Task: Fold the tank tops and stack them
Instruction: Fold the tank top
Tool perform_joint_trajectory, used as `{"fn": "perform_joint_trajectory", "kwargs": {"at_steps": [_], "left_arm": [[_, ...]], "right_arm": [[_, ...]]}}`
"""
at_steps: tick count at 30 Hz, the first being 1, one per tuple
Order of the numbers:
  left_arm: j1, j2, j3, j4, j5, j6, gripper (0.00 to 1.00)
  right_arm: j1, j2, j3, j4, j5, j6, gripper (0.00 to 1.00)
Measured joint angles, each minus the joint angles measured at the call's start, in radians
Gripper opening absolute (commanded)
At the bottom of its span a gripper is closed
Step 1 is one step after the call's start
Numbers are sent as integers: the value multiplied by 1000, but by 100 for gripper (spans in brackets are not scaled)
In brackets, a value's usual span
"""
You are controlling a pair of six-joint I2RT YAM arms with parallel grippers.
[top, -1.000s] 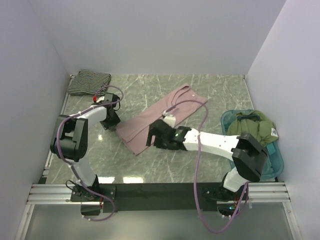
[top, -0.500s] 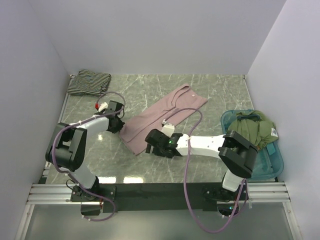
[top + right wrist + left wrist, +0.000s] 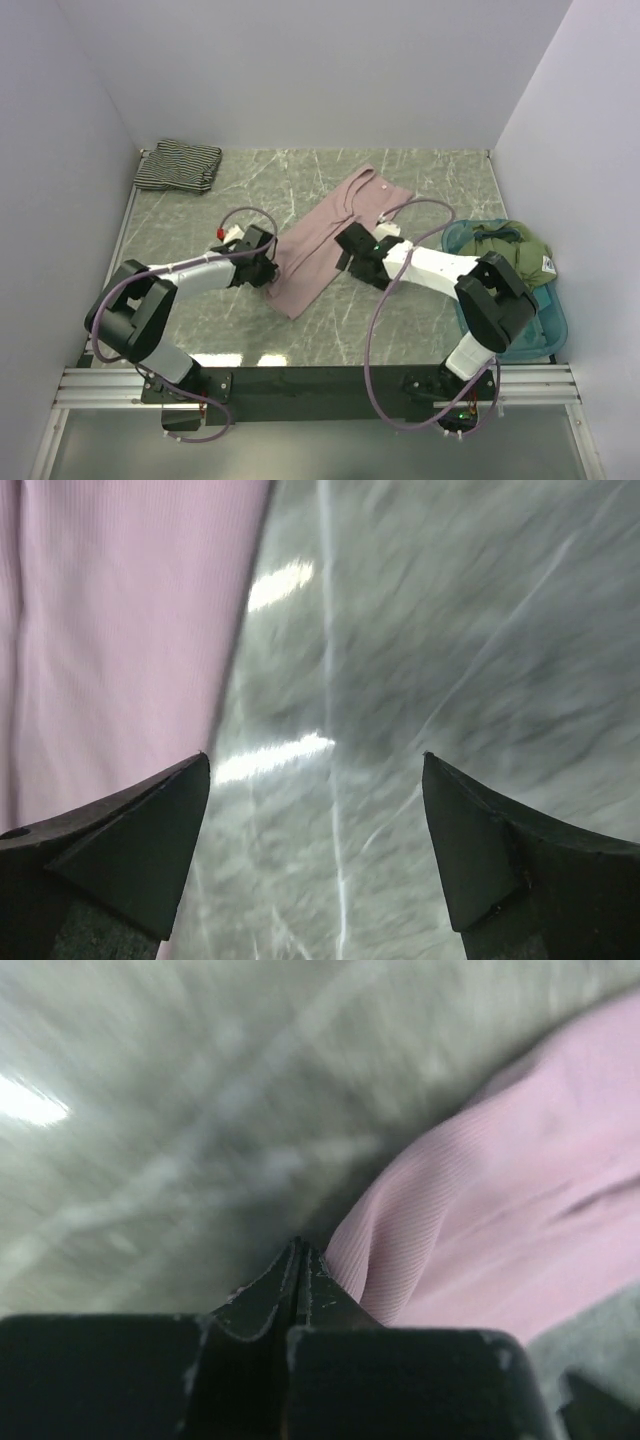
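- Both grippers have moved in the last second. The left gripper (image 3: 262, 268) has crossed from the table's left side to the near-left edge of the mauve-pink tank top (image 3: 312, 250). The right gripper (image 3: 352, 245) has gone from the top's near end up to its right edge.
- I see the left jaws pressed together, with the pink hem bunched against their tips. I cannot tell whether any cloth is pinched.
- The right jaws stand wide, one finger over the pink edge and the other over bare marble.
- The pink top lies diagonally mid-table (image 3: 430, 170), and its near end has shifted right.
- The striped tank top (image 3: 178, 165) sits folded in the far-left corner, well apart.
- Bare marble shows between the two tops and along the near edge.
- At the right, a teal tray (image 3: 548, 318) holds a green garment (image 3: 510, 248).
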Motion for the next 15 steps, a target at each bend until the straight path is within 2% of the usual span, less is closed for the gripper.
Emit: {"fn": "perform_joint_trajectory", "kwargs": {"at_steps": [5,15], "left_arm": [[-120,-11,-16,4,18,-93,1],[-457,12,11,-55,37,-338,1]], "right_arm": [[-114,39,101,-71,31,-66,94],[-328,280,345,-98,-10,-258,93]]}}
